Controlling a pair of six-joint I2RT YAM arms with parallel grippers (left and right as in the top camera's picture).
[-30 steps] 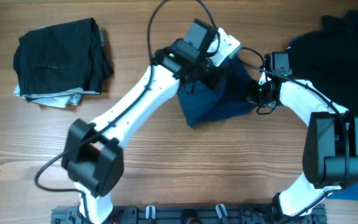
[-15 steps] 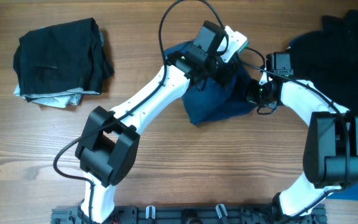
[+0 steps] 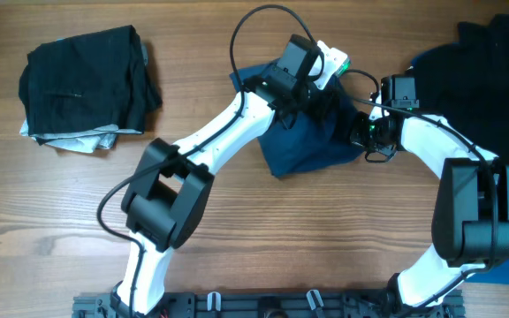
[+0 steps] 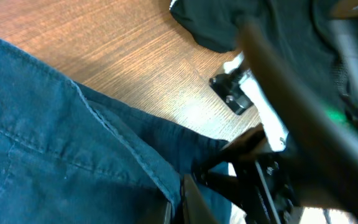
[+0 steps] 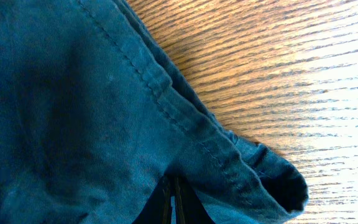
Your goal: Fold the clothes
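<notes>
Overhead: folded black pile (image 3: 82,84) far left on table (image 3: 237,230), well apart from work. Centre: blue garment (image 3: 307,146) lies crumpled, upper edge under both wrists. Left claw (image 4: 180,200) clenched on fold of blue cloth. Right claw (image 5: 171,198) clenched on hemmed corner, close to left claw's right. Unfolded black garment (image 3: 493,62) far right. Judgement: spreading step, fold not begun. To do well: lift both grips together, draw apart until hem taut, lay flat on bare wood, stay clear of black garment.
</notes>
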